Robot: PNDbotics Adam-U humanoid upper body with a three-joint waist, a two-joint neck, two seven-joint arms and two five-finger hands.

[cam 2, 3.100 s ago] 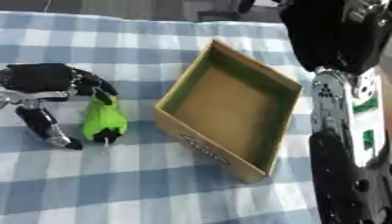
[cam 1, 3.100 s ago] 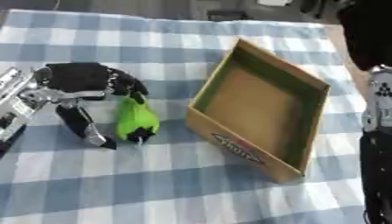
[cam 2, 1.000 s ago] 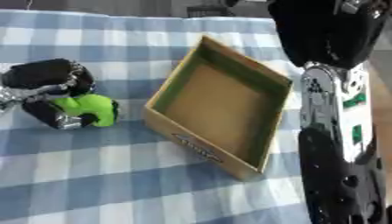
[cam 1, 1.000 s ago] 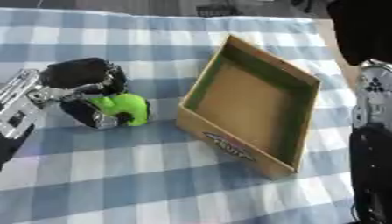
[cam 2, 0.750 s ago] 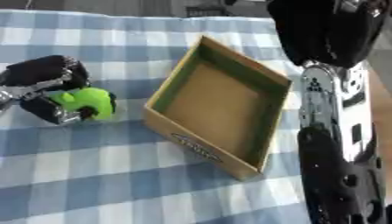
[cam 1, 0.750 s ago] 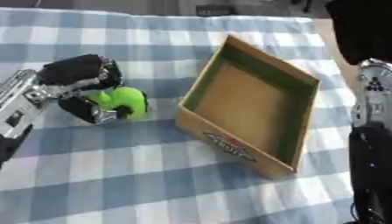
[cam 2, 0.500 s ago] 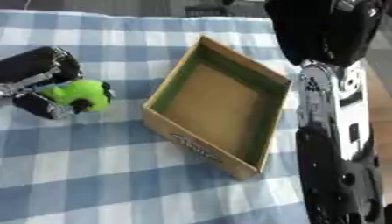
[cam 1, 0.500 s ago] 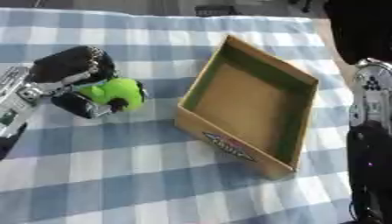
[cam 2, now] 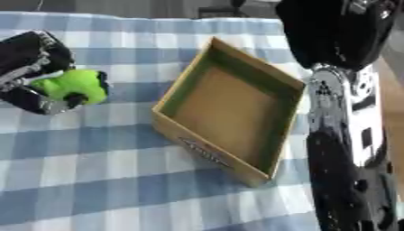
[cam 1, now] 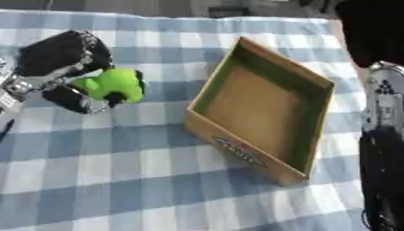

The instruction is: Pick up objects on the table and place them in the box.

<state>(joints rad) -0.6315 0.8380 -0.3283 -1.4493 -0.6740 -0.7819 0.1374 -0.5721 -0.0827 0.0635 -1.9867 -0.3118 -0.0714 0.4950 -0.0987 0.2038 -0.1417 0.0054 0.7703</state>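
Note:
A bright green object (cam 1: 113, 84) is held in my left hand (cam 1: 63, 61), whose black fingers and thumb curl round it at the left of the table, lifted a little off the cloth. To its right lies the open cardboard box (cam 1: 264, 107), turned at an angle, with nothing showing inside. My right arm (cam 2: 347, 149) hangs down the right side; its hand shows in both views.
A blue and white checked cloth (cam 1: 118, 180) covers the table. The box's near wall (cam 1: 236, 151) carries a printed label. Dark shapes stand beyond the table's far edge.
My left hand has shut round the green object and raised it up and toward the far side. The box has not moved.

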